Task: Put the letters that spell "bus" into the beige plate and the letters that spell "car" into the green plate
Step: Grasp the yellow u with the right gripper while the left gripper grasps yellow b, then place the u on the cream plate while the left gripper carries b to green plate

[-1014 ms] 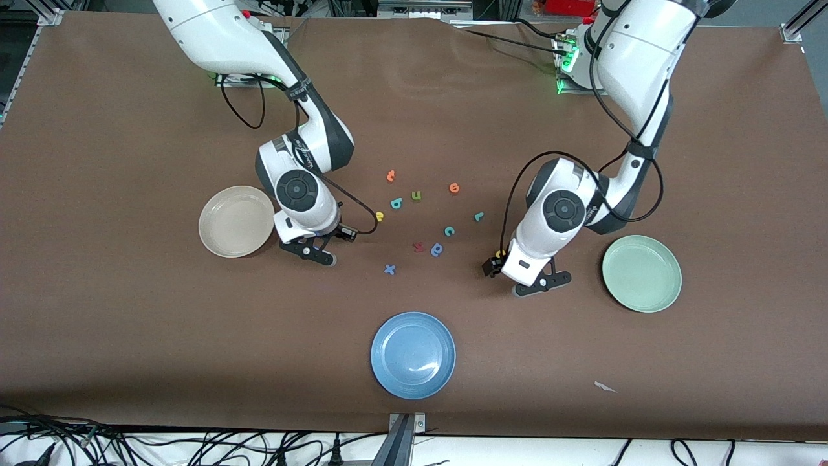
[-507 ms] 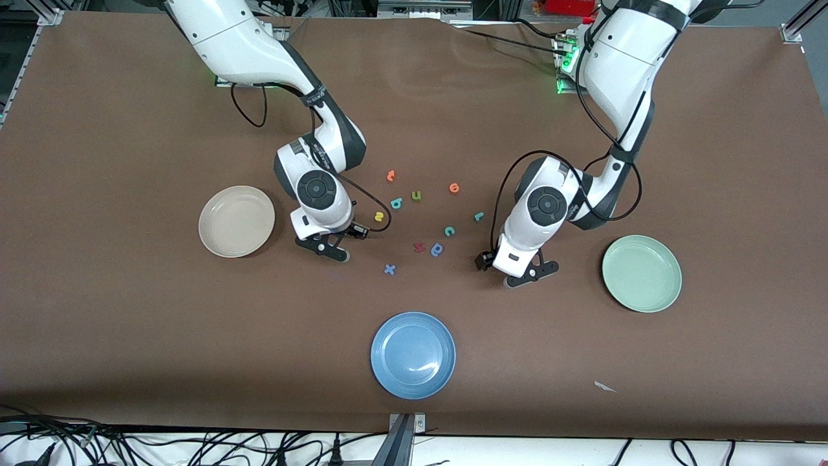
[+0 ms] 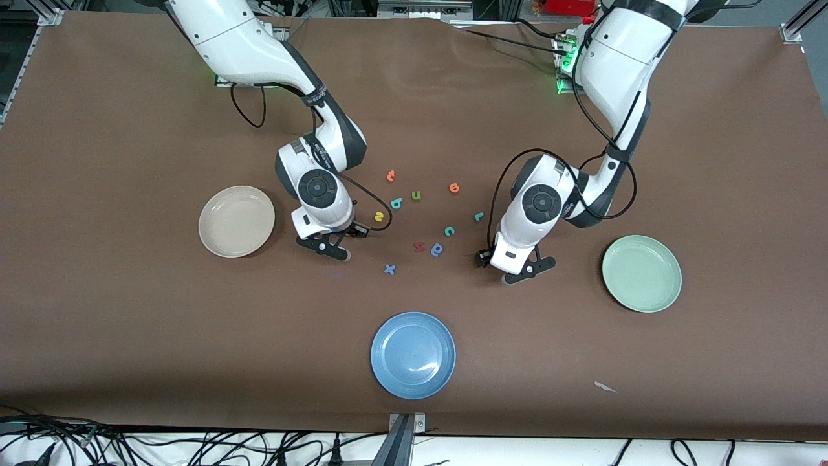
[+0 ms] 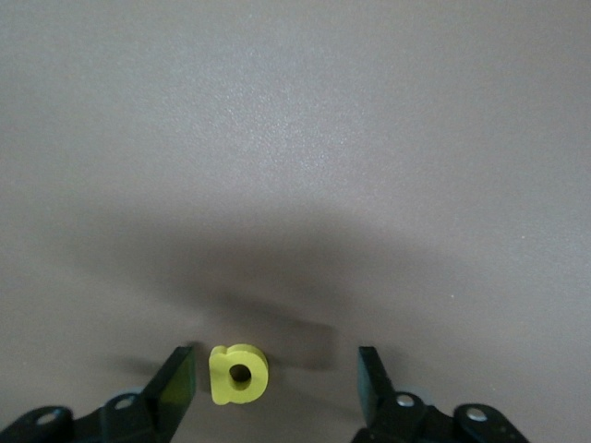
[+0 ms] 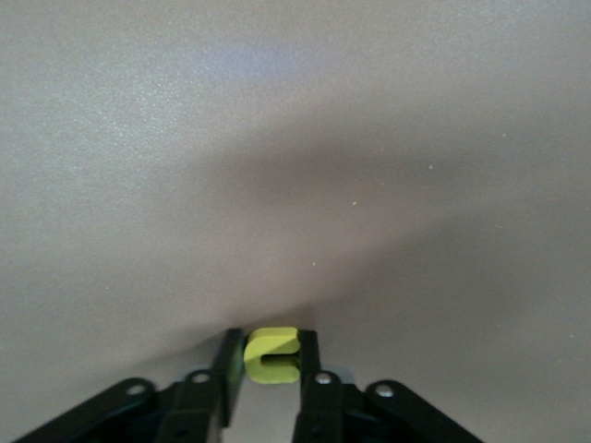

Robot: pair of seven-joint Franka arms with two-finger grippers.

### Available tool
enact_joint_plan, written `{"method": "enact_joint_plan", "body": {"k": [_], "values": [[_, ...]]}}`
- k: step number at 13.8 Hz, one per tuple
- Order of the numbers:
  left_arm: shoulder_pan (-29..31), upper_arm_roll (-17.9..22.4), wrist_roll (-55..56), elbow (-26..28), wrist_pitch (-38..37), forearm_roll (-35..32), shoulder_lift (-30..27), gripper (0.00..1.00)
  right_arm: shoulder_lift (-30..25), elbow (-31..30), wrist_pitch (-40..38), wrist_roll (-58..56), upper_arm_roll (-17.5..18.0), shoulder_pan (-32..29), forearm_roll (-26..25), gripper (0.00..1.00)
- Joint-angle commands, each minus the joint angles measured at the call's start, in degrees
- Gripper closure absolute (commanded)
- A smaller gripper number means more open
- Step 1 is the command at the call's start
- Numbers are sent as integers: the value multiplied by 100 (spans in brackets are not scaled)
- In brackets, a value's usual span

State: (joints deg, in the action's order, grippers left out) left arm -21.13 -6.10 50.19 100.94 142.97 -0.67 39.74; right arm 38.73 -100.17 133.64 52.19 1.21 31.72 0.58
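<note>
My right gripper [image 3: 325, 249] [image 5: 271, 346] is down at the table between the beige plate [image 3: 236, 221] and the scattered letters, closing on the yellow "u" [image 5: 272, 355]. My left gripper [image 3: 528, 271] [image 4: 277, 369] is low between the letters and the green plate [image 3: 642, 273]. Its jaws stand open around the yellow "a" [image 4: 238, 374], which lies flat close to one finger [image 4: 180, 383]. Both plates hold nothing. On the table lie the teal "b" [image 3: 396, 203], teal "c" [image 3: 449, 230] and teal "r" [image 3: 479, 216].
Other letters lie among them: an olive "u" [image 3: 416, 195], two orange ones [image 3: 391, 175] [image 3: 454, 188], a dark blue one [image 3: 437, 249], a red one [image 3: 419, 246] and a blue "x" [image 3: 389, 269]. A blue plate [image 3: 413, 355] sits nearer the front camera.
Both hands have shifted toward the middle cluster of letters. The right gripper is closing on the yellow "u". The left gripper's jaws have narrowed around the yellow "a".
</note>
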Motion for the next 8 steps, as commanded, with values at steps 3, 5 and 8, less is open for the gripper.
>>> {"method": "enact_joint_plan", "body": {"k": [3,5,8], "values": [[-14,39,123,128,56,-91,-71,31,-461,-38,-592,11,-278,45,-102,92],[-6,39,123,128,47,-91,-62,33,-751,-73,-1153,-591,-602,45,-111,91],[-6,39,123,181,47,-91,-36,40,-1068,-247,-1709,-1840,-1244,36,-102,92]]}}
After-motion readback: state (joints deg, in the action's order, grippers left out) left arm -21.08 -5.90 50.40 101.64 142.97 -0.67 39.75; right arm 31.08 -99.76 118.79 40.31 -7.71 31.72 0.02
